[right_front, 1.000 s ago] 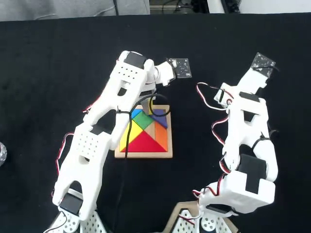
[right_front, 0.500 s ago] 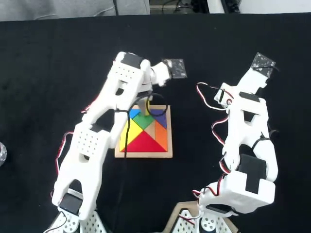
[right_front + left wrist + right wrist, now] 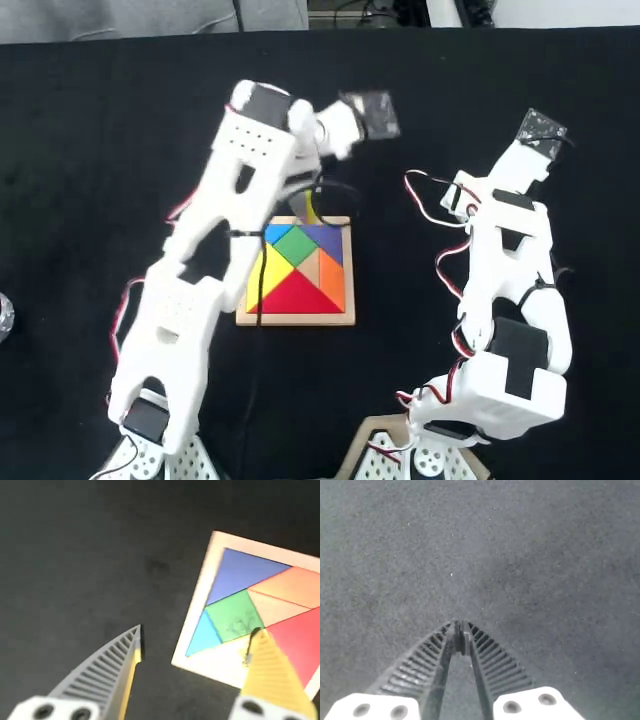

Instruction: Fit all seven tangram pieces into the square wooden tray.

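Coloured wooden tangram pieces point(image 3: 300, 275) are lying inside the square wooden tray point(image 3: 296, 320), centre of the high view. We are holding our left gripper point(image 3: 196, 632) spread by its edge, and our right gripper point(image 3: 459, 632) pressed together.

In the high view the left arm point(image 3: 215, 250) slants from lower left to upper centre, overhanging the left edge of the tray point(image 3: 300, 319). A strip of bare black surface point(image 3: 400, 260) runs between the tray's right rim and the right arm point(image 3: 510, 290) at the right side.
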Robot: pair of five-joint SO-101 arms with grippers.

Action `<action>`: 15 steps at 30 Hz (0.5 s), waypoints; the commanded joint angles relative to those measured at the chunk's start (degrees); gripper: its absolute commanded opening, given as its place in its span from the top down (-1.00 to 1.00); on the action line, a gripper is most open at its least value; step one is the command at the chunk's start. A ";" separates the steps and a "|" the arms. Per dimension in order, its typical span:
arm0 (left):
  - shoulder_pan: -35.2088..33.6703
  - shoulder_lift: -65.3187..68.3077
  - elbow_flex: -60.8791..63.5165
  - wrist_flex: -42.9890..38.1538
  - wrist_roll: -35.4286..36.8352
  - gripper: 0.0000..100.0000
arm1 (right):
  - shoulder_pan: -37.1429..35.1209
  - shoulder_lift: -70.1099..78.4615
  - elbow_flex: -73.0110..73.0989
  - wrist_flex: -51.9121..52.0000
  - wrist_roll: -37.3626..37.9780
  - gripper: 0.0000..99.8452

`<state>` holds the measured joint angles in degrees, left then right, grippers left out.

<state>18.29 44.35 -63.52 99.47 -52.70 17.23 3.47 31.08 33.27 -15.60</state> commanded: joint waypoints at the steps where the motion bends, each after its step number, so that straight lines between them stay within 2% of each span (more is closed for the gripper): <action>1: -6.29 -11.60 -1.98 1.41 10.02 0.38 | -2.11 -3.30 -0.92 -1.14 3.52 0.98; 4: -12.00 -18.46 3.21 1.41 19.52 0.38 | -5.54 -3.30 -0.66 -1.14 8.09 0.98; 7: -17.71 -26.11 12.97 1.41 24.70 0.38 | -8.35 -3.30 0.13 -1.05 12.31 0.98; 12: -25.71 -39.21 30.90 1.05 25.14 0.38 | -11.52 -3.30 1.01 -0.70 16.18 0.98; 15: -30.64 -46.07 40.57 -2.11 25.32 0.38 | -13.71 -3.47 2.24 -0.62 19.08 0.98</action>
<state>-6.15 8.92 -33.27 100.53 -28.09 5.98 3.47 33.27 33.27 0.84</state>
